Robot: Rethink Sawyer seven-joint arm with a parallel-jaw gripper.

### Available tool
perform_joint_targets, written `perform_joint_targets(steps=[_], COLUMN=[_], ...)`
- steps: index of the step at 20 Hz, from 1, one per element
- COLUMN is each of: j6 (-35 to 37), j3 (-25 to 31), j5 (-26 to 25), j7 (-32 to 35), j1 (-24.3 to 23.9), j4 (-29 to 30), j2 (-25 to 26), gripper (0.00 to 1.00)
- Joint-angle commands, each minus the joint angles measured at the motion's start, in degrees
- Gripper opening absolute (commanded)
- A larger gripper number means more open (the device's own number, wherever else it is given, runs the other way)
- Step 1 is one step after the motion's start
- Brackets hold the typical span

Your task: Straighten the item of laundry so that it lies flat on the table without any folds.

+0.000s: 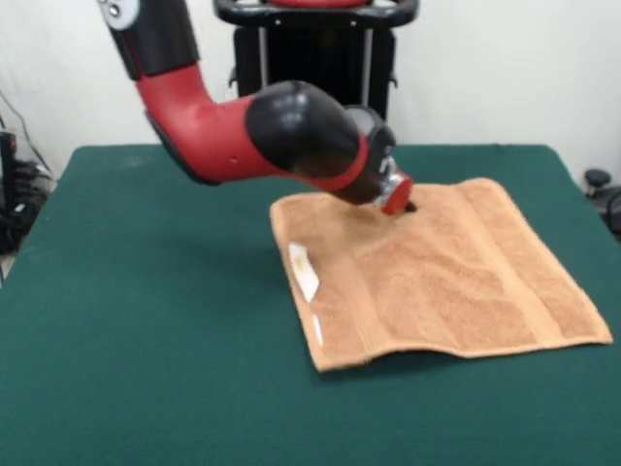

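The item of laundry (437, 277), a light orange-tan terry towel, lies spread on the dark green table (146, 320), right of centre. A white label (304, 271) shows near its left edge, and a woven band runs along its right side. The near edge arches slightly off the cloth around the middle. The red and black arm comes in from the upper left, and its gripper (403, 202) presses down at the towel's far edge. The wrist hides most of the fingers.
The table's right edge runs close to the towel's near right corner. Dark equipment and cables stand beyond the table at far left (15, 194) and far right (602, 189).
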Motion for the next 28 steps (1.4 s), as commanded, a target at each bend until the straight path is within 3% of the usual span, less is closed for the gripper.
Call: perform_joint_targets(steps=[1,8,10,16,21,28], j6=[4.4,0.2,-3.2,1.9,2.4,-2.6], j3=[7.1,4.8,1.5,-4.3,-6.2,-15.2], j5=[0.2,-1.7,-4.2,-7.3,-5.8,-10.6], j7=[-7.0,-3.4,-0.3,4.2,6.7,10.6], j1=[4.2,6.5,9.0,13.4,15.8,22.8], j4=[8.8,8.4,7.4,5.9,7.6,1.5], j2=[6.9,5.8,1.6,-14.5,-24.4,-31.3], gripper=[1.0,1.0,1.0,1.0,1.0,1.0])
